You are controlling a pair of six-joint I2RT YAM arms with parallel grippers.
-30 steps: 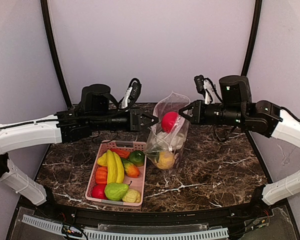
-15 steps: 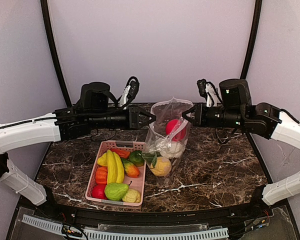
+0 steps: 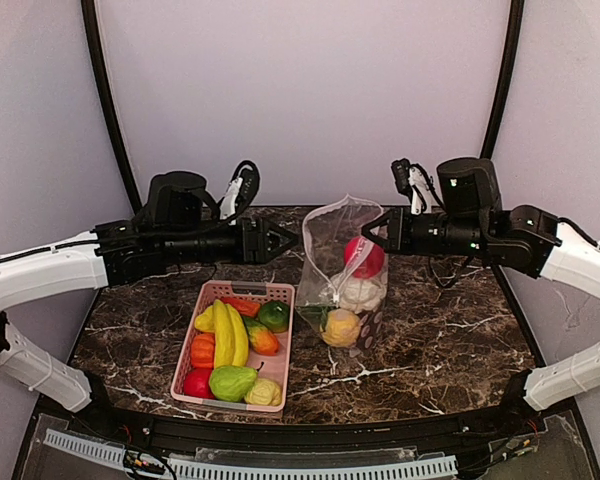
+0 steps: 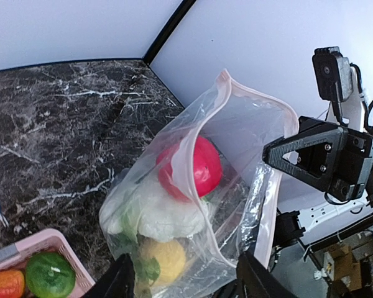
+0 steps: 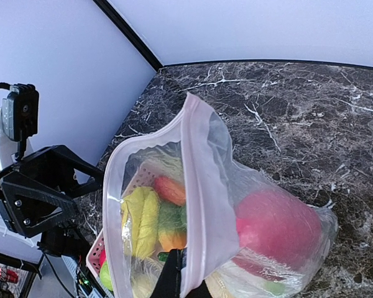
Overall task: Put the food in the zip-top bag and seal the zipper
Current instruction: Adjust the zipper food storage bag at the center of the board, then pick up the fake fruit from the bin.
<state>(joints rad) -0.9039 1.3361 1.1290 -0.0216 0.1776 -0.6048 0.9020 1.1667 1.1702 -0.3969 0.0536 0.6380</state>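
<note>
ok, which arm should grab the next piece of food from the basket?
Left. The left gripper is open and free, and the pink basket lies on the left. The right gripper looks pinched on the zip-top bag mouth, holding it up.

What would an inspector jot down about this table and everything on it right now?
Surface: dark marbled table top, no spills seen.
Job's things: clear white-dotted zip-top plastic bag stands open, holding a red round toy fruit, white toy cauliflower and yellow-orange toy ball; yellow toy banana and other produce lie in the pink slatted plastic basket.
Clutter: nothing seen.
Hands: right hand pinches the bag's rim; left hand open beside the bag's mouth.
Cables: black cables loop at both wrists.
Surroundings: pale walls, black corner poles.
</note>
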